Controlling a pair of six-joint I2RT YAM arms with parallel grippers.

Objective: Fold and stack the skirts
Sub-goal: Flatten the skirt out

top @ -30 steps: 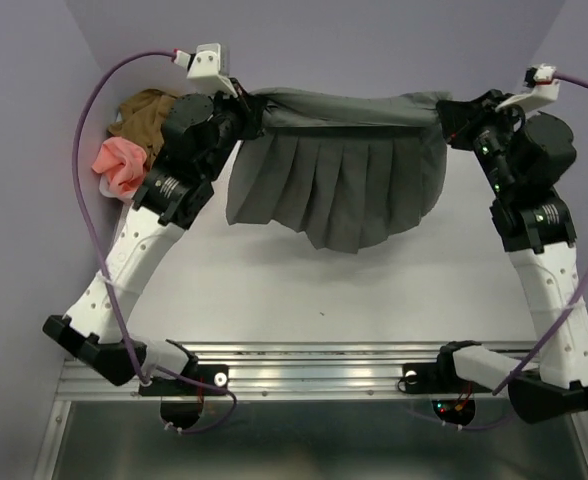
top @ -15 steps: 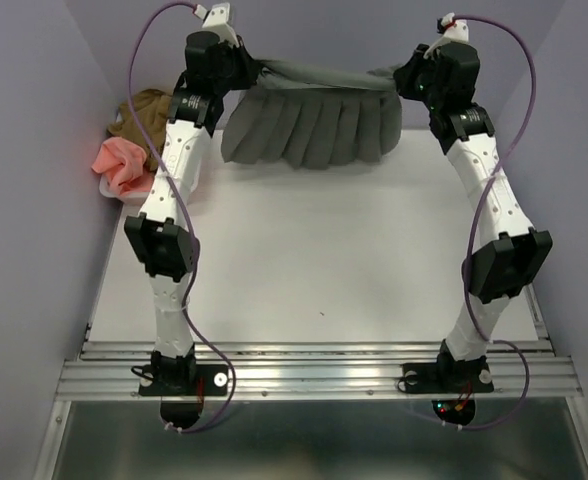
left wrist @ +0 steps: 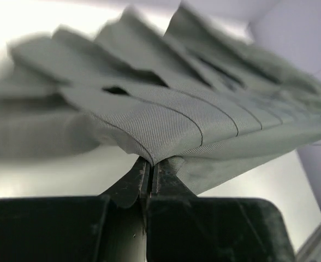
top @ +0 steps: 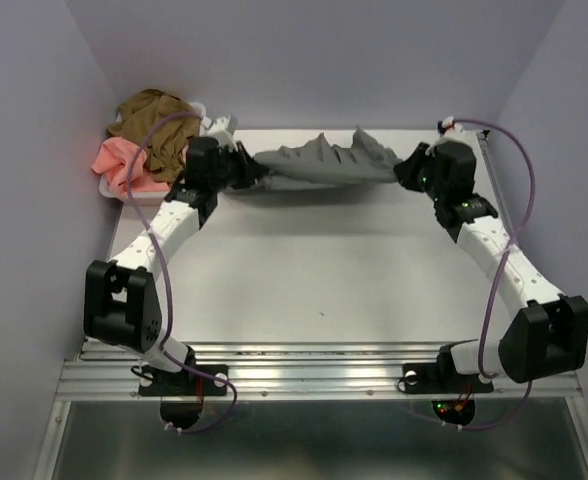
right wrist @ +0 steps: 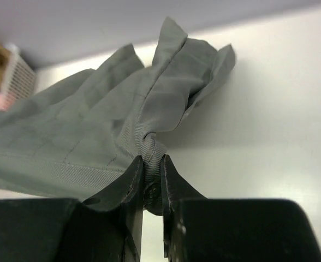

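The grey pleated skirt (top: 324,163) is stretched between my two grippers well above the far part of the white table (top: 314,260). My left gripper (top: 249,170) is shut on its left end; in the left wrist view the fingers (left wrist: 149,166) pinch the waistband of the skirt (left wrist: 177,114). My right gripper (top: 404,172) is shut on its right end; in the right wrist view the fingers (right wrist: 152,166) clamp a bunched bit of the skirt (right wrist: 122,136). The olive-brown skirt (top: 154,115) and the salmon-pink skirt (top: 124,160) lie crumpled in a white basket (top: 134,195) at the far left.
Purple walls close the table at the back and both sides. The basket's mesh corner (right wrist: 18,76) shows in the right wrist view. Both arms reach out towards the back wall, with purple cables looping over them.
Both grippers have come down from high near the back wall but are still well above the table. The hanging skirt is still stretched between them, its pleats swinging out towards the back wall.
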